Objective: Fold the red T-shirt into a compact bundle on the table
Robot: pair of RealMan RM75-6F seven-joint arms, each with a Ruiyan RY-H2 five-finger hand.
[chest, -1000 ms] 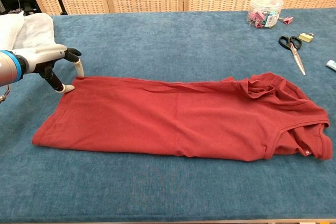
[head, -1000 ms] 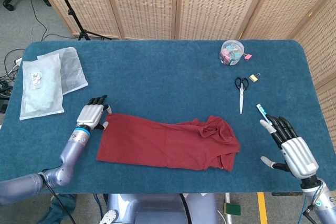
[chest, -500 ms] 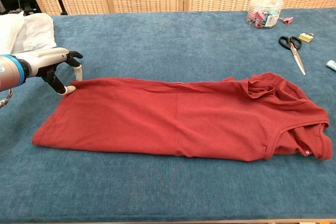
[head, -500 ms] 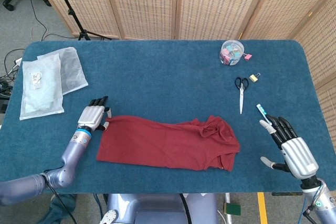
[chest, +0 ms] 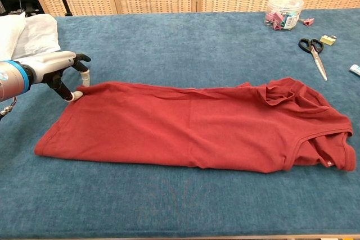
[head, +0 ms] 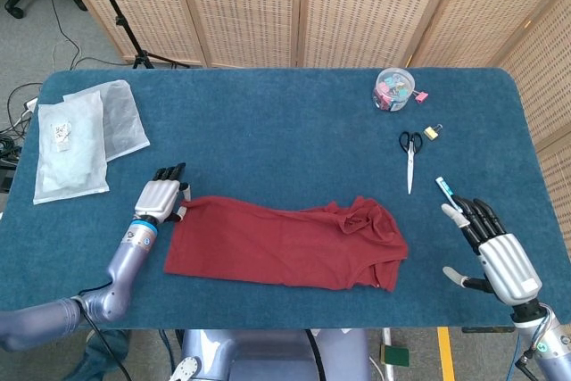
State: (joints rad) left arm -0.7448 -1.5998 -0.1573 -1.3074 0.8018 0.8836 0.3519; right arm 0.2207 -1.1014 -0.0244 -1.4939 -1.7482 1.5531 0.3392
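Note:
The red T-shirt [head: 285, 243] lies folded into a long flat strip across the near middle of the blue table [head: 268, 122], collar end bunched at its right. In the chest view the T-shirt [chest: 191, 125] fills the centre. My left hand [head: 159, 194] is at the strip's far-left corner, palm down and fingers half closed. There my left hand [chest: 50, 70] has the cloth edge between thumb and forefinger, and the corner bunches up. My right hand [head: 491, 243] hovers open near the table's front right, well away from the shirt; only the head view shows it.
Two clear plastic bags [head: 76, 136] lie at the back left. A clip jar [head: 393, 89], scissors [head: 409, 156], a small binder clip [head: 432, 131] and a white-and-blue stick [head: 446, 189] sit at the right, the stick just beyond my right hand.
My left hand has edged a little closer to the shirt's far-left corner, the cloth edge now between its thumb and forefinger. The shirt's corner has bunched up a little; the right hand has not moved.

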